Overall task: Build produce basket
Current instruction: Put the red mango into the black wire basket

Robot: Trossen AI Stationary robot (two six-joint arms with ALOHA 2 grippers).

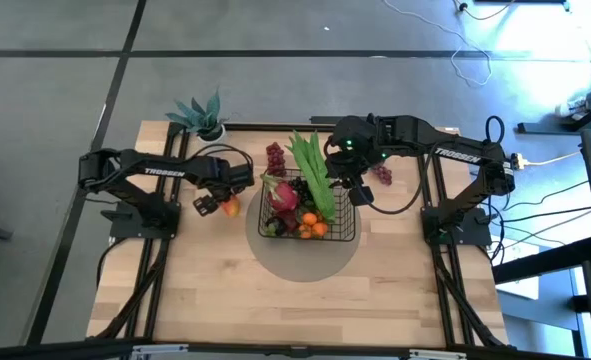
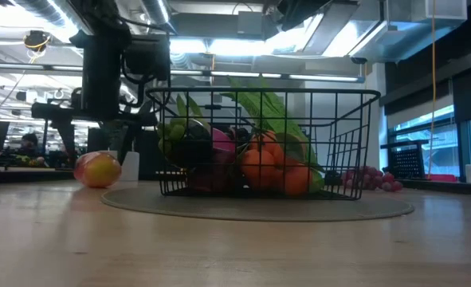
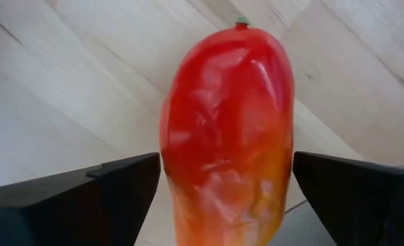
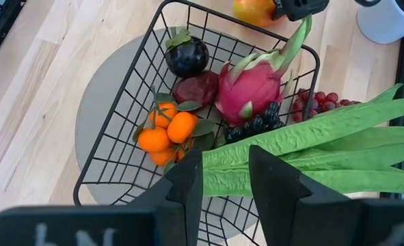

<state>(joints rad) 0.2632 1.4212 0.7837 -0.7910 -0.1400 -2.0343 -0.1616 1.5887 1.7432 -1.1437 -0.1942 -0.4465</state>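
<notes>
The black wire basket (image 1: 347,225) stands on a round grey mat (image 1: 305,262). It holds a pink dragon fruit (image 4: 253,85), small oranges (image 4: 166,133), dark grapes (image 4: 253,124), dark round fruits (image 4: 186,56) and long green pods (image 4: 325,147) that stick out over its far rim. The red-yellow mango (image 3: 229,130) lies on the table left of the basket and also shows in the low view (image 2: 98,169). My left gripper (image 1: 210,205) is open, with one finger on each side of the mango. My right gripper (image 4: 225,184) is open and empty, above the basket's right rim. My left gripper's fingers (image 3: 123,188) stand close to the mango's two long sides, along its length. I cannot tell whether they touch it. The mango rests on the table.
A red grape bunch (image 1: 275,156) lies beyond the basket's far left corner, and another (image 1: 383,175) lies right of the basket. A spiky teal plant in a white pot (image 1: 207,120) stands at the far edge. There is bare wood toward the near edge.
</notes>
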